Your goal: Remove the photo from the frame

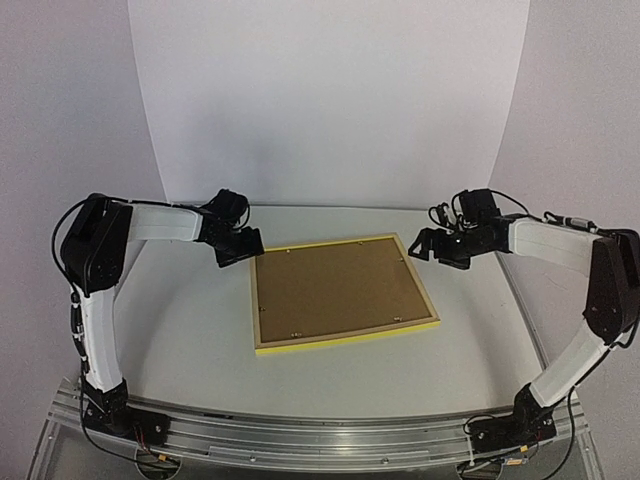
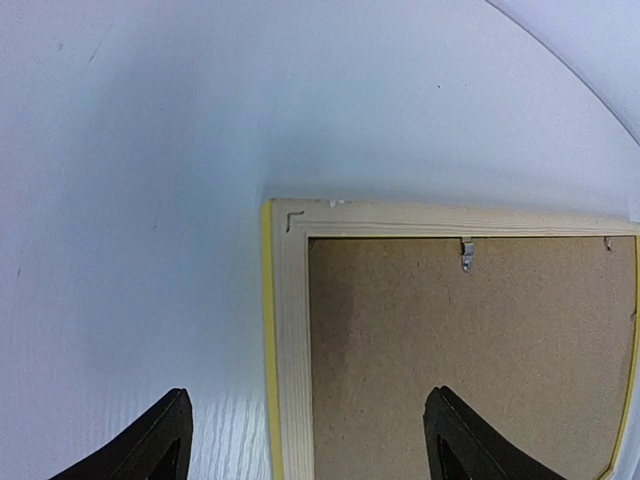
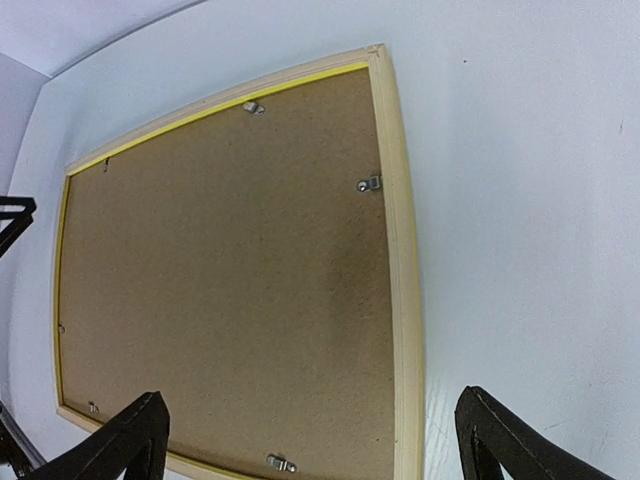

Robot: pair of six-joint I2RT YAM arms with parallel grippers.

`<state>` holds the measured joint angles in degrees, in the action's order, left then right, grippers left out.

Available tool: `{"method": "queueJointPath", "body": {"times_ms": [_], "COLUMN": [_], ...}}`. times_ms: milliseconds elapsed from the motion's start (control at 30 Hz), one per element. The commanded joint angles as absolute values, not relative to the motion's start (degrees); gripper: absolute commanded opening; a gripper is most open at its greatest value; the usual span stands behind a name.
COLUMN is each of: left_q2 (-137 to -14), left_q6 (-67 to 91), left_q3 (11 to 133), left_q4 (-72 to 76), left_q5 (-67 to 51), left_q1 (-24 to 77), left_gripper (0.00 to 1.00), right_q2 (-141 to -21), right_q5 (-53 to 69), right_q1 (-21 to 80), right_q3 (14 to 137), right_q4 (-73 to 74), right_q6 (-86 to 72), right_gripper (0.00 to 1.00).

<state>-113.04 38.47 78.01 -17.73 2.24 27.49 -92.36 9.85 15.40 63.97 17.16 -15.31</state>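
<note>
On table (image 1: pixel 180 330), frame (image 1: pixel 350 337) face-down; left end effector (image 1: pixel 238 246), right end effector (image 1: pixel 428 248) both spread wide, empty.

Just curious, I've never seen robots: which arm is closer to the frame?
Left, it seems. The left arm hangs low over the frame's far-left corner; the right arm sits higher by its far-right corner.

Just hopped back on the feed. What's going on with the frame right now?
The yellow frame lies face down on the table. Its brown backing board faces up, with small metal clips seemingly in place over it. The photo is hidden under the board. The left gripper hovers by the frame's far left corner and the right gripper by its far right corner. Both are open and hold nothing.
</note>
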Motion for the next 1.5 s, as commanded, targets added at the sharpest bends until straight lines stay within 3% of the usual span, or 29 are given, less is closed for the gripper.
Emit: {"method": "queueJointPath", "body": {"times_ms": [0,167,400,567,967,1467], "left_q2": [-121.3,-126.2,-127.1,-122.0,-105.2,-99.4], "left_q6": [32.4,32.5,35.0,37.0,55.5,62.2], "left_q3": [87.5,92.2,88.3,80.6,57.0,48.9], "left_q4": [-21.1,-23.6,-22.3,-22.7,-24.8,-22.5], "left_q5": [-1.1,2.5,2.2,6.3,13.6,13.3], "left_q1": [26.9,26.9,27.2,29.0,37.0,37.8], "left_gripper": [0.74,0.54,0.21,0.09,0.00,0.00], "right_q2": [-89.3,-87.4,-88.7,-93.0,-109.6,-124.9], "right_q5": [10.8,8.0,7.2,8.6,10.7,3.3], "right_q1": [19.7,23.2,31.1,38.4,56.6,65.7], "right_q3": [60.8,59.3,60.1,62.3,70.1,80.7], "right_q4": [17.4,17.4,15.3,11.9,1.5,-2.0], "right_q6": [-17.8,-18.9,-14.0,-5.2,6.6,12.8], "right_gripper": [0.97,0.98,0.97,0.95,0.95,0.94]}}
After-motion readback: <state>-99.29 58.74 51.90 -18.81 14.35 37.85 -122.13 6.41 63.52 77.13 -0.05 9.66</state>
